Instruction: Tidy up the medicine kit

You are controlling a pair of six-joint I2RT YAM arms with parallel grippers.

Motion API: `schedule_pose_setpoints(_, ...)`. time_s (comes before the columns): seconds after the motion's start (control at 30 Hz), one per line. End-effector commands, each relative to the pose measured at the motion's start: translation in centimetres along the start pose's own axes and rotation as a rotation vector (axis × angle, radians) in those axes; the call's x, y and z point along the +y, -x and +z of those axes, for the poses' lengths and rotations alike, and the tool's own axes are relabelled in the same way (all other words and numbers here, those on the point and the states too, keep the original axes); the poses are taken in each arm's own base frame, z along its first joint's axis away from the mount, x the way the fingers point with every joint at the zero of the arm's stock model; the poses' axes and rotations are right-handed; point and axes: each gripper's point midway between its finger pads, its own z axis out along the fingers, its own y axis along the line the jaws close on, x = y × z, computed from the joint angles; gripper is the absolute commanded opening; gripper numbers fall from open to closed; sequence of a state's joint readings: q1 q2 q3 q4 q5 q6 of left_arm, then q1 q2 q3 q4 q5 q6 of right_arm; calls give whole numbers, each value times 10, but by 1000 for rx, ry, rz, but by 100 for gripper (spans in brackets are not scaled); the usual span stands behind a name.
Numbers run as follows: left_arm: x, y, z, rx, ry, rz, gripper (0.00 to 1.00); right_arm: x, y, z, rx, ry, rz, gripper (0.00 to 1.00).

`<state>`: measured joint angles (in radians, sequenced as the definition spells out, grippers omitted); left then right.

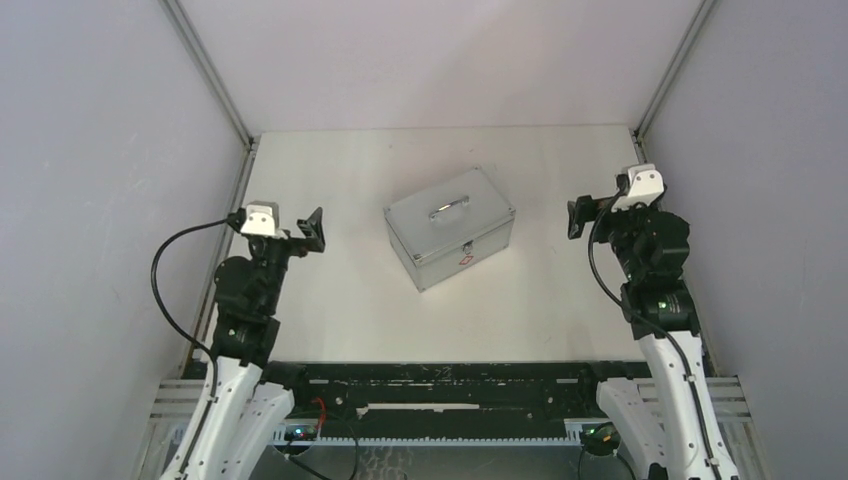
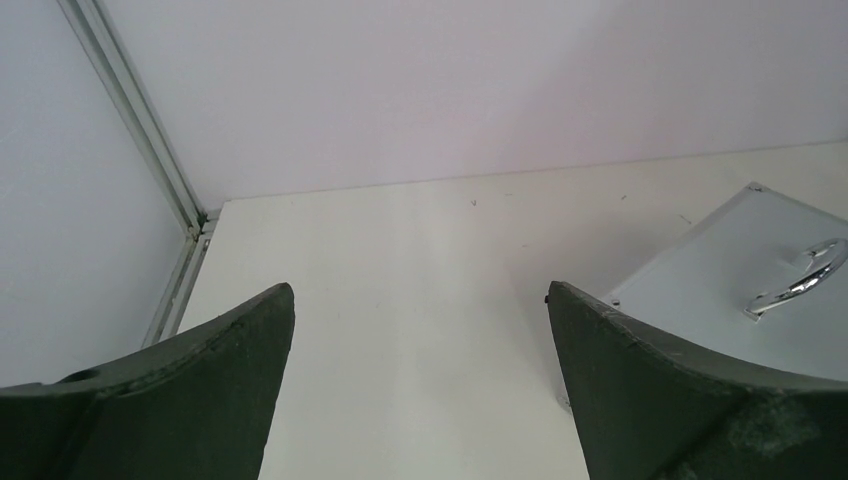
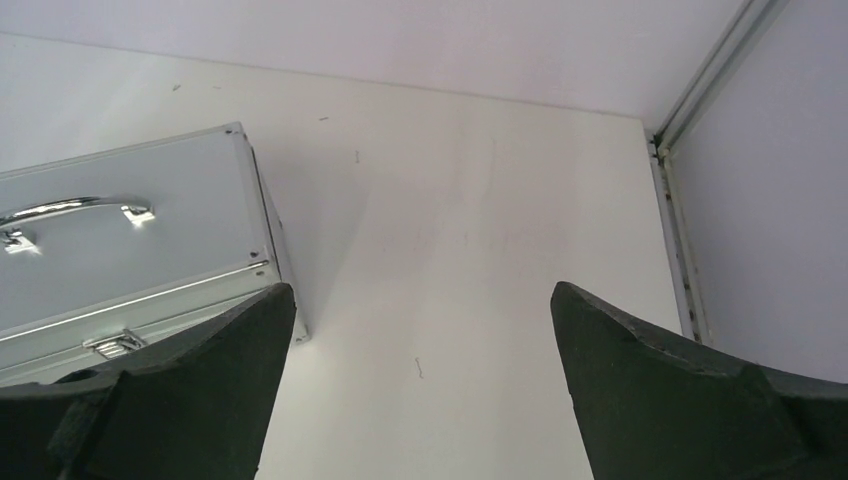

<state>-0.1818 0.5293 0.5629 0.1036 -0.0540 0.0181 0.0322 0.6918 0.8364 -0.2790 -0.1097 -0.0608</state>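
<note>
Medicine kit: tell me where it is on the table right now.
In the top view, the medicine kit stands closed near the middle of the table, roughly midway between the left tool and the right tool, touching neither.

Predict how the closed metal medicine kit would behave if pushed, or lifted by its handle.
The medicine kit looks rigid: flat metal panels, so probably no flex. Its broad flat base suggests sliding on the smooth table rather than tipping or rolling. Lifted by the centred top handle, it should hang fairly level, if the front latch holds.
</note>
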Motion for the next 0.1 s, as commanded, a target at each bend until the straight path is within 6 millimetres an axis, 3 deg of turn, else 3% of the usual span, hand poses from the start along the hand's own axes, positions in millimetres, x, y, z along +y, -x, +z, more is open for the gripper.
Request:
schedule_pose_setpoints(0.0, 7, 18, 0, -49, 35, 9, 100, -6, 11, -1, -52, -50, 0, 97)
schedule_pose_setpoints(0.07, 7, 17, 1, -43, 33, 9, 100, -4, 12, -1, -57, -46, -6, 98)
